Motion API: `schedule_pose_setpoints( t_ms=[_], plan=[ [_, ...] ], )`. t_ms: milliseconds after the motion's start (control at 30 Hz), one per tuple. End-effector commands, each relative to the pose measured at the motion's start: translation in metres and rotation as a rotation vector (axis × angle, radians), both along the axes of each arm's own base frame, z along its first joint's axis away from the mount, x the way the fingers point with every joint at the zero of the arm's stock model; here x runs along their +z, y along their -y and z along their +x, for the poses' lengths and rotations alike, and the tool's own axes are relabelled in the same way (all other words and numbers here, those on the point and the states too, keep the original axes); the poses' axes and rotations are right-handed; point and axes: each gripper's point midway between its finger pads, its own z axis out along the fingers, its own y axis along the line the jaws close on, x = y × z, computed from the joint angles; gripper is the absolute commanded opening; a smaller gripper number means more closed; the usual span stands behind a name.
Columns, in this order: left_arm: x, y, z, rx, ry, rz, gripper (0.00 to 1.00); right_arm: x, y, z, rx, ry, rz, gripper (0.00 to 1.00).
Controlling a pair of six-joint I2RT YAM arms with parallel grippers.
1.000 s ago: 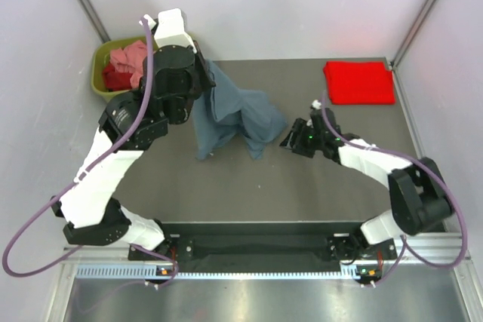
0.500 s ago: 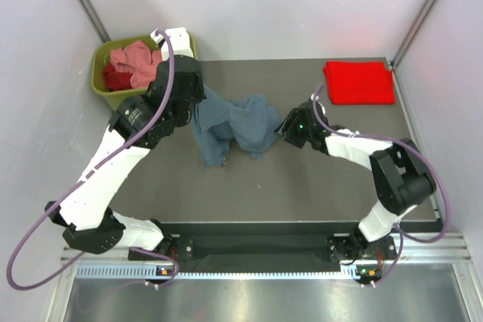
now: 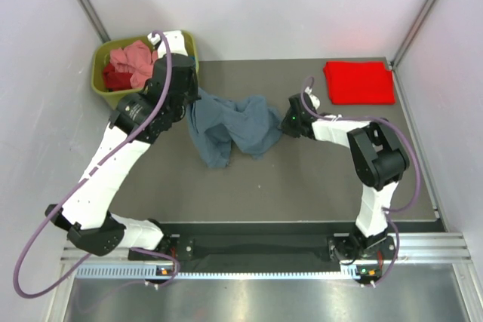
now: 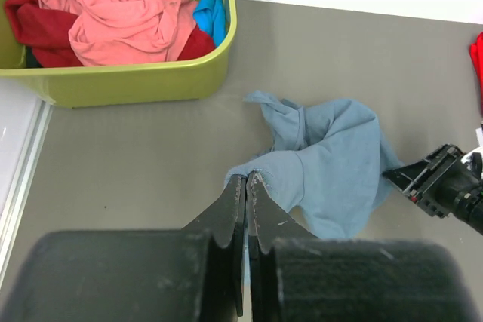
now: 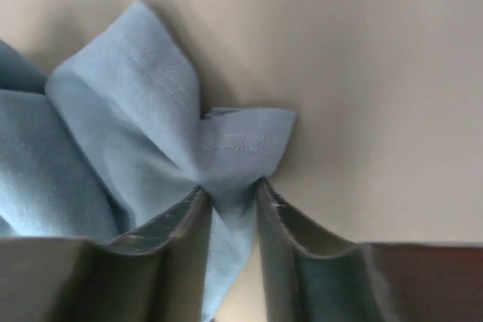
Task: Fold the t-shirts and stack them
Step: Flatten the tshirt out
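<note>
Blue-grey t-shirt (image 3: pixel 230 127) lies crumpled, bunched.

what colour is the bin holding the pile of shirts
Olive green bin, clearest in the left wrist view; it holds pink and dark red shirts.

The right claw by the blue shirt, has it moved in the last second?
Yes. The right gripper slid left and farther up the table, onto the blue-grey t-shirt.
</note>
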Motion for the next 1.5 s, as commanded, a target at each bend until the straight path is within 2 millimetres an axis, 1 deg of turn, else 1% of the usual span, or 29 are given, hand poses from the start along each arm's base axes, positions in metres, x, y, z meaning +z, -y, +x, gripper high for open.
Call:
schedule_pose_setpoints(
  t_ms=[0, 33, 67, 167, 200, 233, 300, 333, 367, 400, 467, 533, 600, 633, 733, 800, 833, 900, 967, 1067, 1100, 1167, 1200, 1233, 1267, 1300, 1333, 1400, 1467],
  plan=[
    [0.017, -0.001, -0.001, -0.013, 0.066, -0.06, 0.0, 0.012, 0.015, 0.017, -0.026, 0.049, -0.056, 0.21],
    [0.019, -0.003, -0.002, -0.011, 0.072, -0.071, 0.0, 0.014, 0.016, 0.018, -0.023, 0.053, -0.053, 0.14],
    [0.019, -0.002, -0.003, -0.018, 0.073, -0.085, 0.0, 0.015, 0.02, 0.019, -0.023, 0.055, -0.053, 0.0],
    [0.025, 0.001, -0.006, -0.036, 0.078, -0.114, 0.0, 0.035, 0.034, 0.015, -0.017, 0.08, -0.099, 0.0],
    [0.025, 0.005, -0.007, -0.059, 0.073, -0.125, 0.0, 0.044, 0.048, 0.015, -0.035, 0.095, -0.146, 0.0],
    [0.026, 0.007, -0.008, -0.07, 0.068, -0.129, 0.0, 0.074, 0.056, 0.014, -0.05, 0.145, -0.153, 0.0],
    [0.036, 0.011, -0.01, -0.094, 0.074, -0.15, 0.0, 0.105, 0.079, 0.007, -0.071, 0.178, -0.216, 0.0],
    [0.036, 0.013, -0.007, -0.098, 0.067, -0.15, 0.0, 0.143, 0.092, 0.005, -0.102, 0.253, -0.225, 0.0],
    [0.045, 0.012, -0.009, -0.099, 0.076, -0.157, 0.0, 0.166, 0.104, 0.001, -0.119, 0.273, -0.244, 0.0],
    [0.046, 0.013, -0.006, -0.098, 0.072, -0.155, 0.0, 0.201, 0.118, -0.005, -0.142, 0.338, -0.278, 0.0],
    [0.059, 0.009, -0.01, -0.09, 0.09, -0.166, 0.0, 0.23, 0.136, -0.023, -0.166, 0.345, -0.33, 0.0],
    [0.068, 0.003, -0.014, -0.071, 0.114, -0.177, 0.0, 0.274, 0.154, -0.042, -0.207, 0.414, -0.346, 0.0],
    [0.075, -0.002, -0.02, -0.063, 0.134, -0.192, 0.0, 0.285, 0.164, -0.063, -0.207, 0.404, -0.362, 0.0],
    [0.08, -0.006, -0.026, -0.065, 0.147, -0.203, 0.0, 0.299, 0.169, -0.077, -0.215, 0.433, -0.354, 0.0],
    [0.081, -0.005, -0.033, -0.099, 0.162, -0.227, 0.0, 0.311, 0.177, -0.103, -0.208, 0.463, -0.352, 0.0],
    [0.079, 0.006, -0.032, -0.146, 0.178, -0.26, 0.0, 0.312, 0.182, -0.108, -0.221, 0.471, -0.362, 0.0],
    [0.061, 0.01, -0.03, -0.153, 0.149, -0.249, 0.0, 0.312, 0.184, -0.107, -0.228, 0.478, -0.368, 0.0],
    [0.043, 0.013, -0.023, -0.146, 0.122, -0.23, 0.0, 0.305, 0.185, -0.097, -0.232, 0.482, -0.388, 0.0],
    [0.009, 0.012, -0.01, -0.105, 0.048, -0.176, 0.0, 0.284, 0.181, -0.079, -0.212, 0.457, -0.401, 0.01],
    [-0.033, -0.003, 0.01, -0.033, -0.059, -0.149, 0.0, 0.238, 0.175, -0.05, -0.159, 0.371, -0.424, 0.04],
    [-0.046, -0.013, 0.016, -0.008, -0.079, -0.152, 0.0, 0.211, 0.169, -0.036, -0.128, 0.316, -0.428, 0.06],
    [-0.054, -0.024, 0.02, 0.022, -0.084, -0.139, 0.0, 0.182, 0.166, -0.024, -0.098, 0.246, -0.435, 0.12],
    [-0.057, -0.036, 0.022, 0.067, -0.079, -0.117, 0.0, 0.154, 0.161, -0.014, -0.068, 0.181, -0.443, 0.15],
    [-0.063, -0.041, 0.023, 0.082, -0.09, -0.095, 0.0, 0.142, 0.157, -0.009, -0.049, 0.157, -0.443, 0.2],
    [-0.067, -0.044, 0.024, 0.092, -0.1, -0.081, 0.0, 0.141, 0.154, 0.001, -0.032, 0.154, -0.443, 0.28],
    [-0.077, -0.045, 0.027, 0.093, -0.129, -0.068, 0.0, 0.121, 0.148, 0.008, 0.004, 0.103, -0.438, 0.31],
    [-0.084, -0.043, 0.028, 0.087, -0.148, -0.067, 0.0, 0.126, 0.145, 0.014, 0.017, 0.098, -0.43, 0.35],
    [-0.106, -0.037, 0.031, 0.065, -0.203, -0.066, 0.0, 0.114, 0.141, 0.019, 0.041, 0.057, -0.412, 0.39],
    [-0.12, -0.032, 0.03, 0.049, -0.236, -0.082, 0.0, 0.116, 0.143, 0.021, 0.024, 0.046, -0.391, 0.4]
  ],
)
